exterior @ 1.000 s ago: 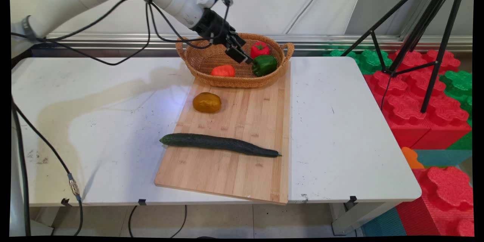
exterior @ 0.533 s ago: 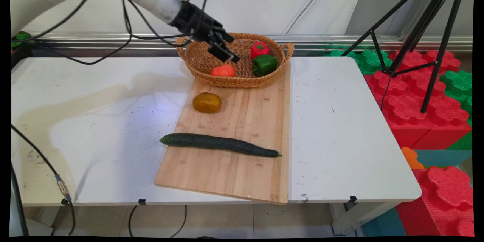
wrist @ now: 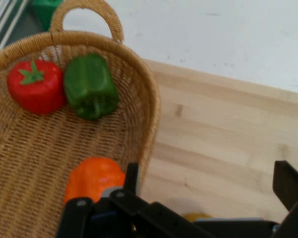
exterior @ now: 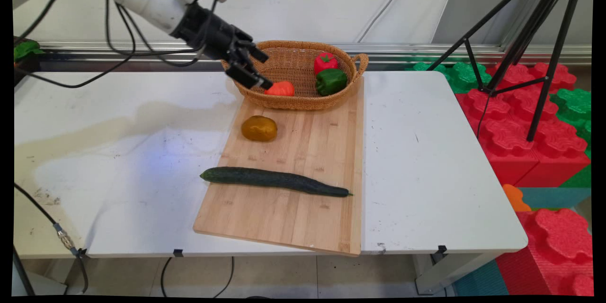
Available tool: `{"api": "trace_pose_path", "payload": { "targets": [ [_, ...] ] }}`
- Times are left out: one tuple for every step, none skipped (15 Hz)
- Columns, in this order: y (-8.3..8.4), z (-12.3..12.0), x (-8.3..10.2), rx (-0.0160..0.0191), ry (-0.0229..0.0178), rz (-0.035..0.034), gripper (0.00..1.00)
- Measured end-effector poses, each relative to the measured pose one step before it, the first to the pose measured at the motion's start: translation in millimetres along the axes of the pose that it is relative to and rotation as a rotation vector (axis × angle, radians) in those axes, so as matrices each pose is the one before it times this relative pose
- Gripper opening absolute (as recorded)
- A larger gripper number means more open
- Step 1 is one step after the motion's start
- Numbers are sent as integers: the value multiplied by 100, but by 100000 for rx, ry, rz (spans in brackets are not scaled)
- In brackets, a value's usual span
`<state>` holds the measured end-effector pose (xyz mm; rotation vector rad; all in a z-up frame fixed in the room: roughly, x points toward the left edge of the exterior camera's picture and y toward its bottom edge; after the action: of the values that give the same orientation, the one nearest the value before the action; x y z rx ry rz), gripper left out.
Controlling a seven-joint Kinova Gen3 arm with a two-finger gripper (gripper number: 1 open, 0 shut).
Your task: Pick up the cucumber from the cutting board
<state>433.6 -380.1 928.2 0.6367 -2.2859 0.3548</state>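
White table; claw open, empty, above basket rim; no writing.

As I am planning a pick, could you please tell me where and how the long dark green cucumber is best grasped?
Probably at the middle of the long dark green cucumber, from straight above, fingers closing across its narrow width. It lies flat on the bamboo cutting board, both long sides free.

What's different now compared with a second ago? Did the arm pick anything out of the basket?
The gripper, open and empty, drew back leftward from beside the green pepper to the basket's left end, near the orange pepper. It took nothing. The tomato, the brown fruit, the cucumber and the cutting board stayed put.
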Motion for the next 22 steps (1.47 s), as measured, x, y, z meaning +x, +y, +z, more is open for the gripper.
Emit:
{"api": "trace_pose_path", "payload": {
  "targets": [
    [321, -398, -228, -396, -349, 214, 100],
    [508, -628, -406, -598, -615, 302, 100],
    [325, -383, -258, -428, -406, 189, 100],
    [513, -562, -410, -683, -730, 524, 100],
    [326, -333, -258, -478, -490, 375, 100],
    [518, -462, -360, -772, -694, 669, 100],
    [326, -283, -226, -504, -424, 391, 100],
    [517, -359, -311, -809, -683, 714, 100],
    [328, -225, -204, -464, -442, 454, 100],
    [511, -249, -297, -833, -706, 697, 100],
    [317, -135, -181, -507, -456, 431, 100],
    [510, -115, -298, -908, -783, 614, 100],
    [331, -64, -209, -547, -519, 313, 100],
    [480, 27, -274, -902, -743, 418, 100],
    [513, 108, -302, -965, -878, 496, 100],
    [457, 227, -326, -889, -1071, 435, 100],
    [366, 278, -349, -689, -1225, 578, 100],
    [225, 214, -236, -493, -813, 362, 100],
    [311, 402, -421, -761, -1422, 371, 100],
    [188, 311, -305, -490, -1033, 139, 100],
    [267, 507, -464, -723, -1526, 118, 100],
    [171, 327, -295, -426, -999, 76, 100]
  ]
}}
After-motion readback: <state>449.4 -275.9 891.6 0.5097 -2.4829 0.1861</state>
